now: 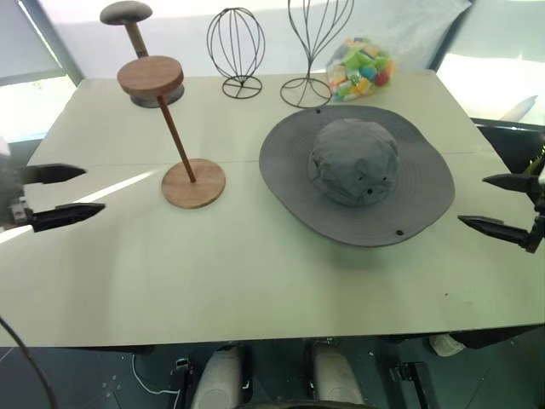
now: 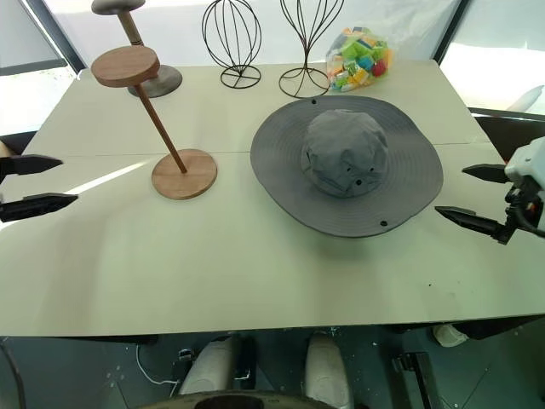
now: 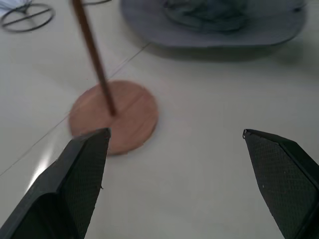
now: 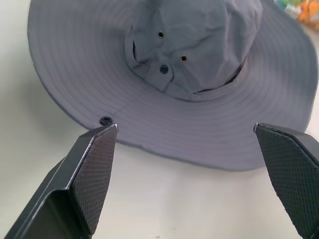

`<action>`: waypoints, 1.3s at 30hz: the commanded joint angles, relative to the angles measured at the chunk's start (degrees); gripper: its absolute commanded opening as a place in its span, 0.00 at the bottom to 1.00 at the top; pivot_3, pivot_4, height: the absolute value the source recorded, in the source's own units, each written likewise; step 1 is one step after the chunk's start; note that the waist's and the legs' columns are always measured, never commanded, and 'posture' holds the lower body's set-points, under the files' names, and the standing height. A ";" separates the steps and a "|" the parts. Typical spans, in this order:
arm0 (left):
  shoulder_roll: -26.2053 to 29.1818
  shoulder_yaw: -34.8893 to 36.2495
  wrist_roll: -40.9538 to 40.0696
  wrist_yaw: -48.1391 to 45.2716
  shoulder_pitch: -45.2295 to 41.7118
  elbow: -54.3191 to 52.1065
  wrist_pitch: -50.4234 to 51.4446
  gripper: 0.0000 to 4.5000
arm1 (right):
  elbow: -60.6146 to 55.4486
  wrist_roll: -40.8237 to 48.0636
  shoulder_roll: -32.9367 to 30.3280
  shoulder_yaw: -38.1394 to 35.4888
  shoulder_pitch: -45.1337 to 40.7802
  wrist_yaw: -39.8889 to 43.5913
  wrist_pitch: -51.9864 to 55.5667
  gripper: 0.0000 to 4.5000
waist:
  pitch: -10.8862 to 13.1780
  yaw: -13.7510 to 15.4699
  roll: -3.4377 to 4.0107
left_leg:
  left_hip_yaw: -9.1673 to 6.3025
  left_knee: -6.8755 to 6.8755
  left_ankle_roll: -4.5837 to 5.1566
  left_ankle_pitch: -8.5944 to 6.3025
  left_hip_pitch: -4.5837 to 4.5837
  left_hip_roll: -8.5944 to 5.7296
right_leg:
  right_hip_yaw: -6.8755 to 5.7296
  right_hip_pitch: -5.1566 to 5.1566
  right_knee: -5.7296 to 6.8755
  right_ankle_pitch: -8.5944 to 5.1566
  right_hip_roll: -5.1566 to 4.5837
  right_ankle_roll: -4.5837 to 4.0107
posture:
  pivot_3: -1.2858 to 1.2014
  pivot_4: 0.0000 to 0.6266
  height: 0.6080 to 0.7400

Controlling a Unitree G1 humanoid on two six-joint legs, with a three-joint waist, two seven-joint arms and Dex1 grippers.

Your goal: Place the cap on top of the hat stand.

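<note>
Left eye view: the grey cap (image 1: 356, 175) lies flat on the counter (image 1: 255, 281), well apart from the hat stand (image 1: 174, 132), whose disc is bare, while the left tool (image 1: 66, 194) and right tool (image 1: 494, 204) hang spread wide and empty, so nothing is done.

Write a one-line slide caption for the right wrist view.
Open right gripper faces the grey fabric wide-brimmed cap lying flat on the pale table.
</note>
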 commanded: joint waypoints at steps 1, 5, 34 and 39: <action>2.16 -1.65 -5.13 -1.71 -2.10 -6.75 4.91 0.99 | -12.28 -1.53 1.91 -2.78 3.62 -3.38 0.29 1.00 | -0.01 0.00 -0.01 | -0.02 0.00 0.00 0.00 0.00 0.01 | 0.00 0.00 0.01 0.00 0.03 0.00 | 0.52 0.24 0.99; 2.78 -6.90 -6.24 -4.23 -4.12 -11.85 5.65 0.99 | -25.40 -8.47 5.59 -0.86 11.96 -7.11 -2.71 1.00 | -0.03 0.08 -0.06 | -0.05 0.00 -0.03 0.02 0.01 0.02 | 0.00 0.02 0.03 -0.01 0.11 0.01 | 0.52 0.24 0.99; -4.71 -19.54 -7.59 -2.21 -14.18 -15.82 7.39 0.99 | 6.03 -51.60 23.98 33.69 -5.52 -46.34 -27.65 1.00 | 0.02 -0.18 -0.35 | -0.21 0.72 0.03 -0.02 -0.07 0.14 | 0.20 0.20 0.12 -0.02 0.59 -0.04 | 0.52 0.24 0.99; -5.03 -19.41 -7.42 -1.93 -14.30 -15.63 6.92 1.00 | 7.46 -48.17 25.39 34.61 -6.78 -44.54 -27.82 0.70 | 0.02 -0.04 -0.35 | -0.23 0.74 0.03 -0.02 -0.07 0.14 | 0.20 0.23 0.12 -0.02 0.59 -0.04 | 0.52 0.24 0.99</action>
